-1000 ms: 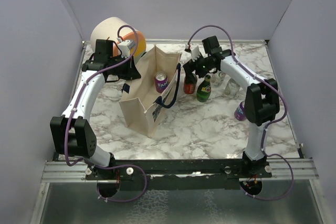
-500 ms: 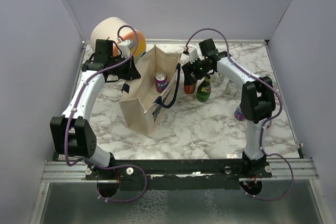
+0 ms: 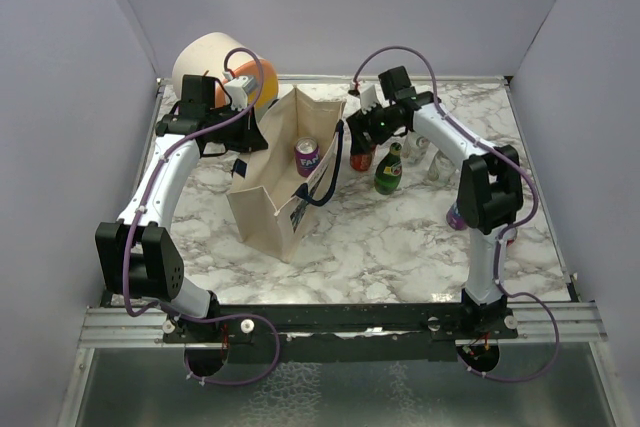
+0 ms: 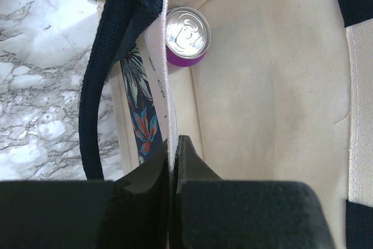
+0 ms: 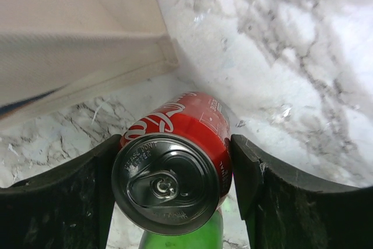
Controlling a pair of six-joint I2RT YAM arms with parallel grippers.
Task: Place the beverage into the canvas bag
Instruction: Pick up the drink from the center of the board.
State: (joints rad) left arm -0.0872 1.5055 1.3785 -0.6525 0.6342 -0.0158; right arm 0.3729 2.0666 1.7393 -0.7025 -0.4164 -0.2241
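- Evidently the right gripper (image 5: 172, 170) is clamped on the red can (image 5: 186, 121), one finger on each side of its upper wall.
- It is probably light, thin-walled and slick, so a moderate mid-body squeeze suits.
- Well away from the can, the left gripper (image 4: 172, 151) pinches the canvas bag (image 4: 262, 115) by its soft rim.

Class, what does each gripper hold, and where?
The left gripper pinches the canvas bag by its top rim; the right gripper clamps the red can by its sides.

left arm extended forward, left claw (image 4: 173, 141) pinched tight on canvas bag (image 4: 262, 86) rim. right arm reaching forward and inward, right claw (image 5: 173, 167) clamped around red can (image 5: 180, 123).
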